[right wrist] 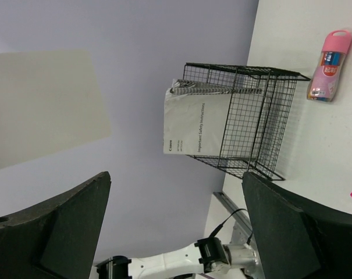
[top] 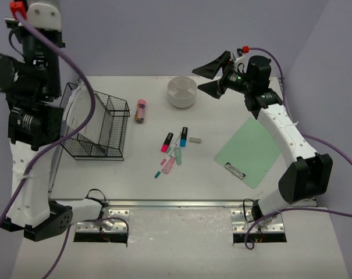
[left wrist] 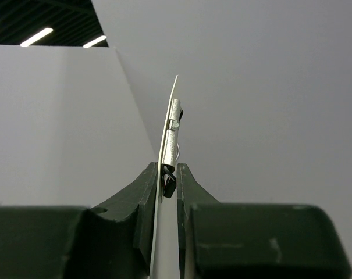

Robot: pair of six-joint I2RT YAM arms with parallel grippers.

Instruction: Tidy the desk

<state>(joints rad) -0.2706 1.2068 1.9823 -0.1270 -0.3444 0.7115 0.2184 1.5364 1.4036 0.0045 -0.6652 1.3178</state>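
I am looking down at the desk [top: 164,189], which is lying flat ahead of both arm bases, with a metal rail [top: 176,203] running along its near edge and lavender walls [top: 164,35] closing in the far and right sides. The widest bare stretch is sitting along the near edge, between the rail and the clutter. The left gripper [left wrist: 168,174] is pointing upward, with its fingers clamped on a thin white sheet [left wrist: 164,250] seen edge-on and carrying a small metal clip [left wrist: 173,131]. The right gripper [top: 206,77] is hovering over the far edge with its fingers spread wide and nothing between them, just beside a round white tub [top: 181,92]. A black wire basket [top: 97,125] is standing at the left, holding a white booklet [top: 77,110] that is leaning upright inside it. A pink case [top: 141,110] is lying near the basket. A loose scatter of pens [top: 173,151] is crowding the centre, a small grey eraser [top: 195,140] lying beside them. A flat green clipboard [top: 249,151] is lying at an angle on the right, under the right arm.
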